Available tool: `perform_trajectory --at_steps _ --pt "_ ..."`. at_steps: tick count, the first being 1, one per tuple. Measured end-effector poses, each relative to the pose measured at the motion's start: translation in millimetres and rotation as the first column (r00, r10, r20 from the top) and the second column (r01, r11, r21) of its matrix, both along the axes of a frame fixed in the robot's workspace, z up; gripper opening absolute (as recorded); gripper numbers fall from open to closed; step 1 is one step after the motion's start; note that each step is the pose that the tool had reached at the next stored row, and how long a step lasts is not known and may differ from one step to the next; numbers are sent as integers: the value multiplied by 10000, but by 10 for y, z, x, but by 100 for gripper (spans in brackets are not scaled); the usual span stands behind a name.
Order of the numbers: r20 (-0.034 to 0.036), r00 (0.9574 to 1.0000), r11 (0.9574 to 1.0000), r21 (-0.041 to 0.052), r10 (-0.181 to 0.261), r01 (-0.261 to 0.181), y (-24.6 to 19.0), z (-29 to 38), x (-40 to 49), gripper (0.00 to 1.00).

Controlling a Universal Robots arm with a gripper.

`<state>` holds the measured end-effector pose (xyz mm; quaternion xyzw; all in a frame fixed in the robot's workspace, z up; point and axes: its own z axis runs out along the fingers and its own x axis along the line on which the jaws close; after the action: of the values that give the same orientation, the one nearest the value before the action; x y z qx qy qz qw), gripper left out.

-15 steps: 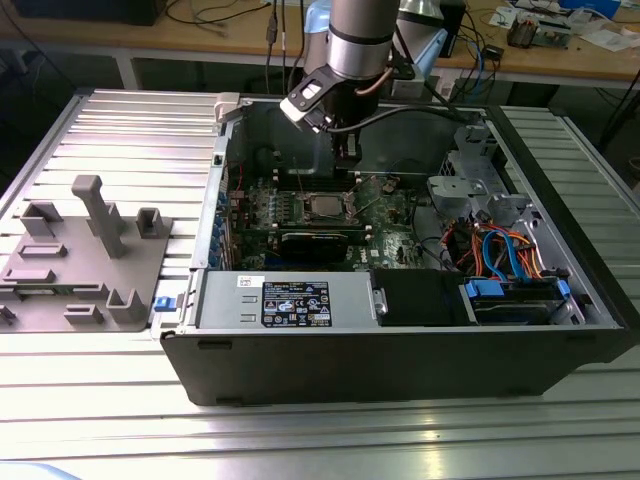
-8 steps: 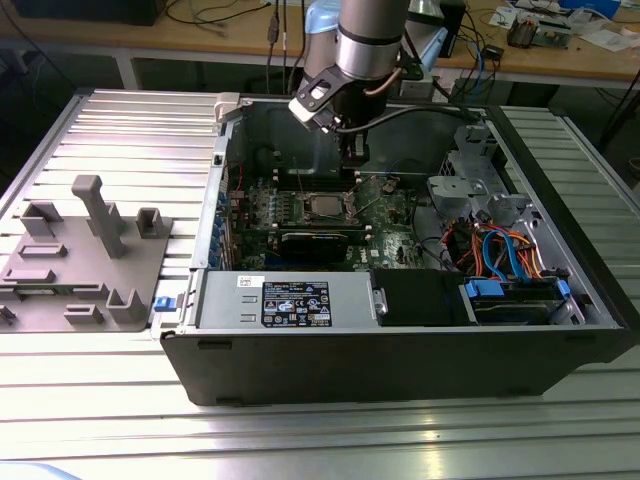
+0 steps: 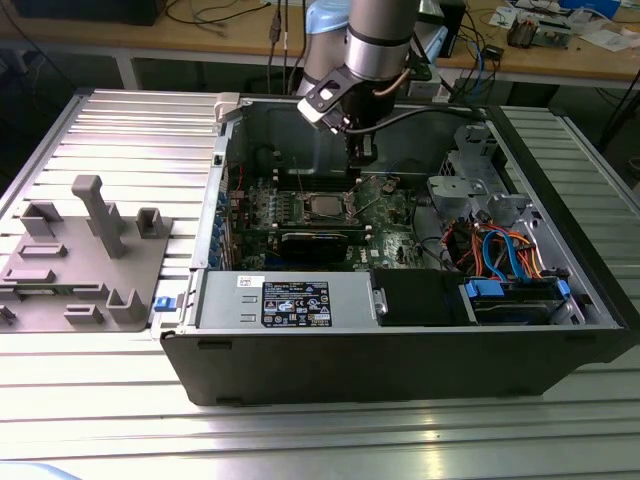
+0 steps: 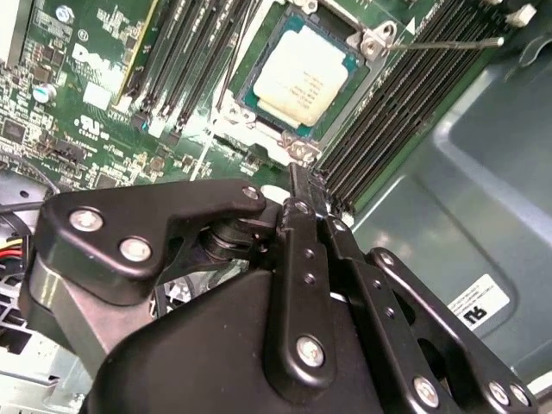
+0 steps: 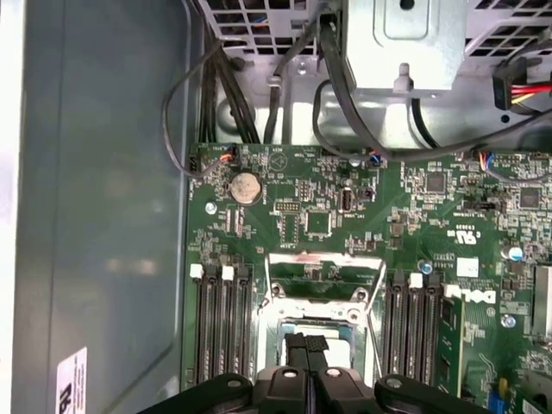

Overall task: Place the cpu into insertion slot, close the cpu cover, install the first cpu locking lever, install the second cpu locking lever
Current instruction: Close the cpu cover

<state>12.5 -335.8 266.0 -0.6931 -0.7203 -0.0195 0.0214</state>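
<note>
Silver-grey and square, the cpu (image 4: 302, 76) lies flat in the insertion slot (image 4: 244, 86), near the middle of the green motherboard (image 5: 319, 220). The motherboard lines the floor of the open computer case (image 3: 400, 360). The case sits on a ribbed metal table (image 3: 100, 420), taking up its centre and the exterior view's right. A grey moulded fixture tray (image 3: 85, 260) rests near the table's edge on the exterior view's left, right beside the case.

The cpu cover (image 5: 345, 258) is swung up off the slot, and the board shows through its square window. It stands at the side of the slot that faces the coin battery (image 5: 245, 186). A thin wire locking lever (image 4: 448, 41) juts out from one corner of the slot over the black memory slots (image 4: 414, 95), which run along both sides of the slot.

The gripper (image 4: 297, 177) hangs near the raised cover's side of the slot. Its two black fingers (image 5: 297, 349) are pressed together with nothing between them. The tips are above the board, off to the side of the chip and clear of it. A grey power supply (image 3: 290, 300) with a label lies along the case wall nearest the exterior camera.
</note>
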Motion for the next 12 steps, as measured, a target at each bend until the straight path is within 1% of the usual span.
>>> perform_trajectory --at_steps 5,8,12 --pt "-3 10000 9999 142 -1 1 0 1 54 11" --pt "-6 10000 9997 242 -1 1 0 3 104 11" --pt "-9 10000 9995 319 -1 1 0 4 142 11"
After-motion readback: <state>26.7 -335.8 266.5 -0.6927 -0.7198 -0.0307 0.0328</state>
